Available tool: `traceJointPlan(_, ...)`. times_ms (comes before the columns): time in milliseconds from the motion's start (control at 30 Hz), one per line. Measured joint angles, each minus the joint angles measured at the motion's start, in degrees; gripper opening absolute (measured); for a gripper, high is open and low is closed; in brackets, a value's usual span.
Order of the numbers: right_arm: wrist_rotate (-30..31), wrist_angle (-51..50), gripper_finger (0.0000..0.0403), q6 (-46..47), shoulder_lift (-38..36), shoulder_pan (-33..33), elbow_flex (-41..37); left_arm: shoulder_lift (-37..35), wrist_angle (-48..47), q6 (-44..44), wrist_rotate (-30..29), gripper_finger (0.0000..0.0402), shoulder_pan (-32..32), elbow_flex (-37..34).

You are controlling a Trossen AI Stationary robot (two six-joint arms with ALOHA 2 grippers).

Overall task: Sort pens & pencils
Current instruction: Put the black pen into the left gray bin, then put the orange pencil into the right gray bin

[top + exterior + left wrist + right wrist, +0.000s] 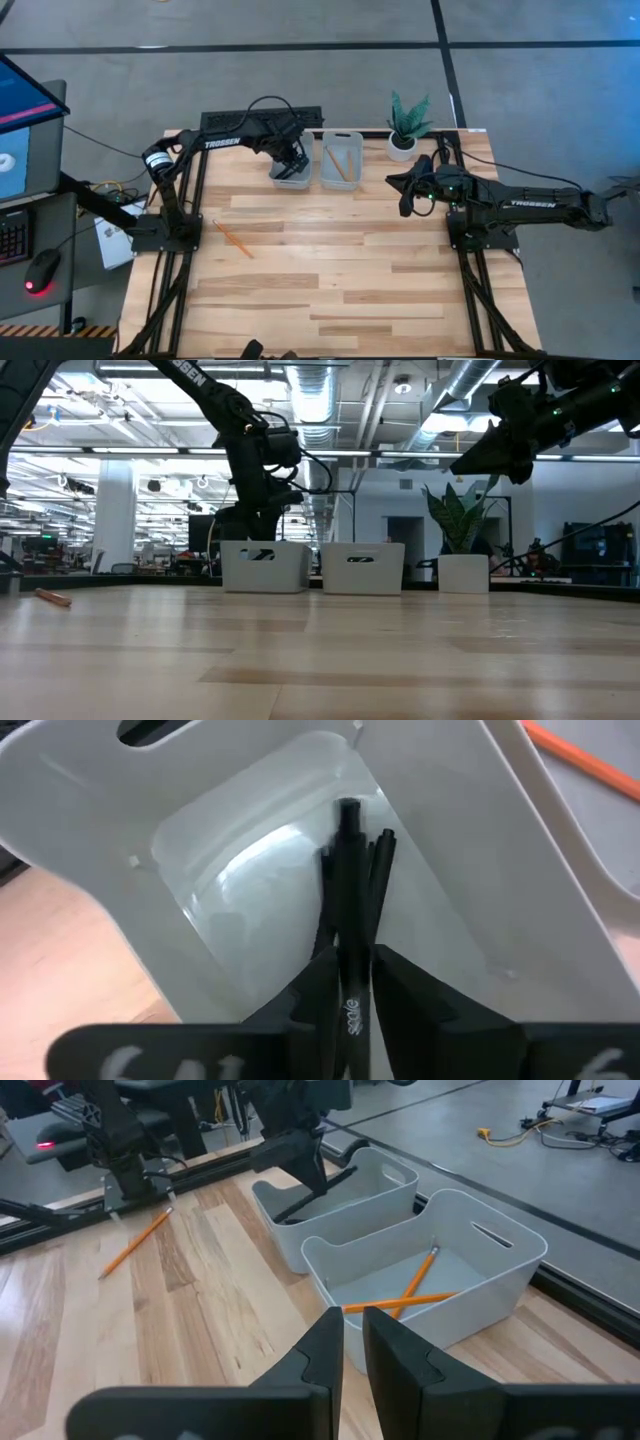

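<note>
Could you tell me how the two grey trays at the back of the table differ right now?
The left tray holds black pens, while the right tray holds two crossed orange pencils. The left gripper is over the left tray, pen between its fingers; nothing hovers over the right tray. Both share shape and colour.

The table (330, 270) is pale wood planks with a smooth, faintly shiny finish. Both trays (440, 1270) look like smooth light-grey plastic, slightly glossy inside. The pens (345, 910) are matt black plastic; the pencils (400, 1298) painted orange.
</note>
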Motion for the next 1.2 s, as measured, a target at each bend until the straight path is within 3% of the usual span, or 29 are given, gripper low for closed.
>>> traceJointPlan(367, 0.01, 0.0, 0.0066, -0.07, 0.0, 0.0, 0.0, 0.0, 0.39, 0.96, -0.49, 0.0112, 0.0, 0.0)
traceJointPlan(633, 0.0, 0.0, 0.0066, -0.04, 0.0, 0.01, 0.0, -0.09, -1.41, 2.47, -0.97, 0.0114, -0.02, 2.5)
traceJointPlan(833, 0.0, 0.0, 0.0066, -0.02, 0.0, 0.02, 0.0, -1.51, -4.91, 3.91, -1.43, 0.0114, -0.63, 8.87)
traceJointPlan(1000, -0.01, -0.02, 0.0066, -0.02, 0.0, 0.02, 0.0, -6.37, -6.71, 5.34, -2.92, 0.0114, -0.81, 13.88)
traceJointPlan(1200, 0.0, -0.04, 0.0066, 0.0, 0.0, 0.07, 0.0, -17.55, -7.42, 5.9, -3.99, 0.0114, -0.96, 15.67)
